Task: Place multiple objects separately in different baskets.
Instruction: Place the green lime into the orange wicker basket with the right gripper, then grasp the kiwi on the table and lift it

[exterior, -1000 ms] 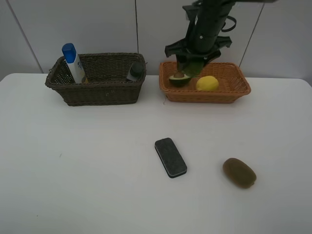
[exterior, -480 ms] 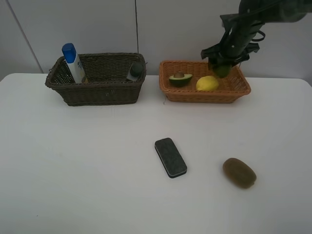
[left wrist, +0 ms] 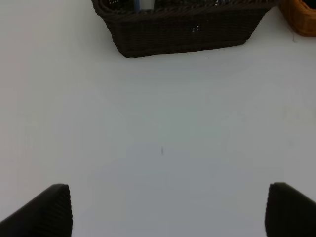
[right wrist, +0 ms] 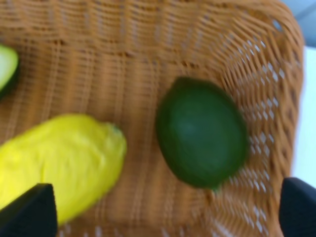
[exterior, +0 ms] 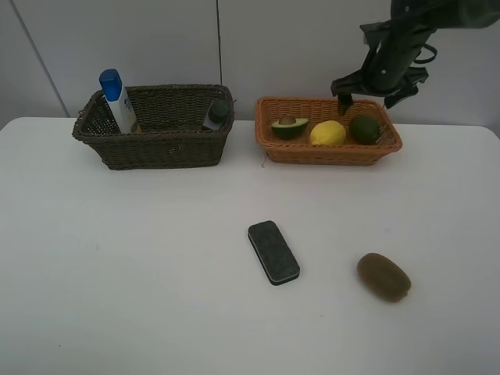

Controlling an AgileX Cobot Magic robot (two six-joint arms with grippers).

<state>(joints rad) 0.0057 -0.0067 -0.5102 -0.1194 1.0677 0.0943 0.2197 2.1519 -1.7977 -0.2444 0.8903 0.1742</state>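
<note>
Green lime [exterior: 364, 128], released, now lies in the orange-tan basket [exterior: 328, 153], upper right; right end effector [exterior: 366, 98] and left end effector [left wrist: 168, 210] both spread apart.

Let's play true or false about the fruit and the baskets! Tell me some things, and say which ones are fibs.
1. The green lime lies in the orange basket. True.
2. The kiwi is in the dark brown basket. False: it lies on the white table, outside both baskets.
3. The right gripper is holding the lemon. False: it is open above the lime, and the lemon lies free in the orange basket.
4. The blue-capped bottle stands in the dark brown basket. True.
5. The black eraser lies on the table. True.
</note>
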